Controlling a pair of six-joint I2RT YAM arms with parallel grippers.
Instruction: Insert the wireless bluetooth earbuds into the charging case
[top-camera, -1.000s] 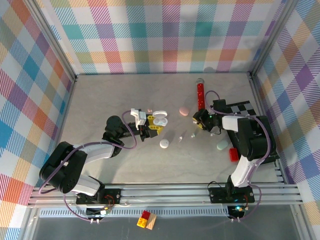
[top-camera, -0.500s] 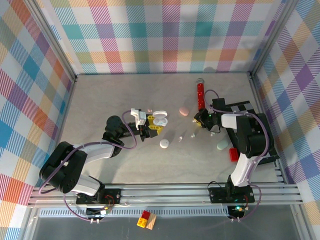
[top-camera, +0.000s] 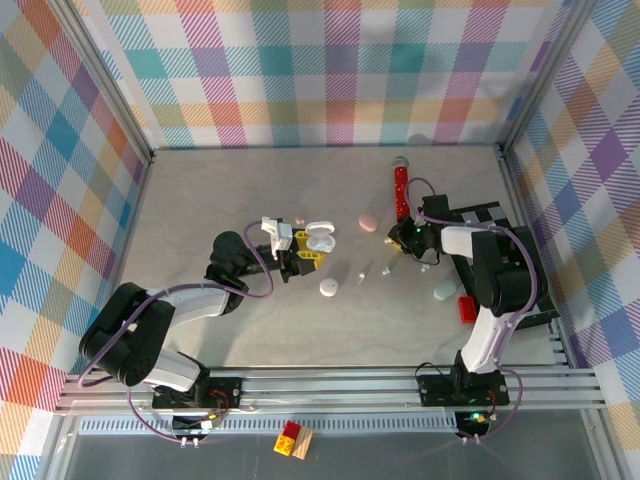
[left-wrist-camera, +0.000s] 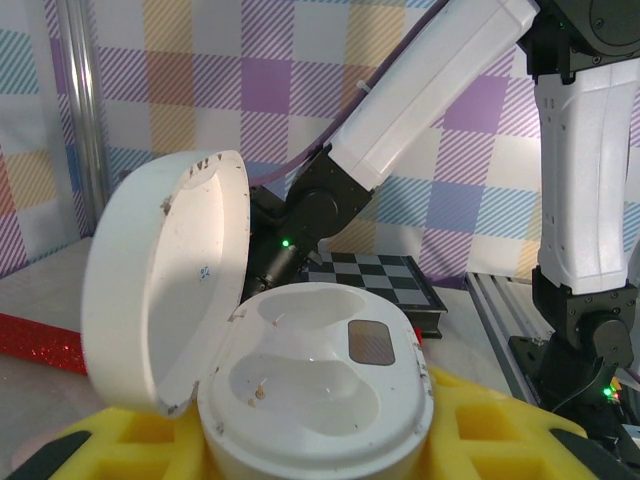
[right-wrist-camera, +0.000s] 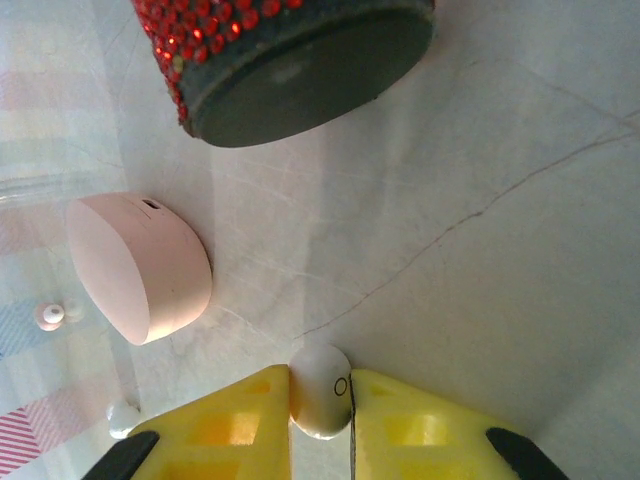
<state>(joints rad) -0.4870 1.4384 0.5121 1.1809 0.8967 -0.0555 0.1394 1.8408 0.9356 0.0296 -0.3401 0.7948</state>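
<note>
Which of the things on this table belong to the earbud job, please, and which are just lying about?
Job: open white charging case, held by left gripper; white earbud pinched in right gripper; loose earbuds.
Lying about: pink case, closed white case, mint case, red glitter cylinder, red block, checkered board.

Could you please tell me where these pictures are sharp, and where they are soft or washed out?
Left wrist view: the open charging case is sharp, the left gripper around it softer. Right wrist view: the earbud in the right gripper is crisp, the table washed out toward the left edge. Top external view: even light, faint shadows, small things barely resolved.
</note>
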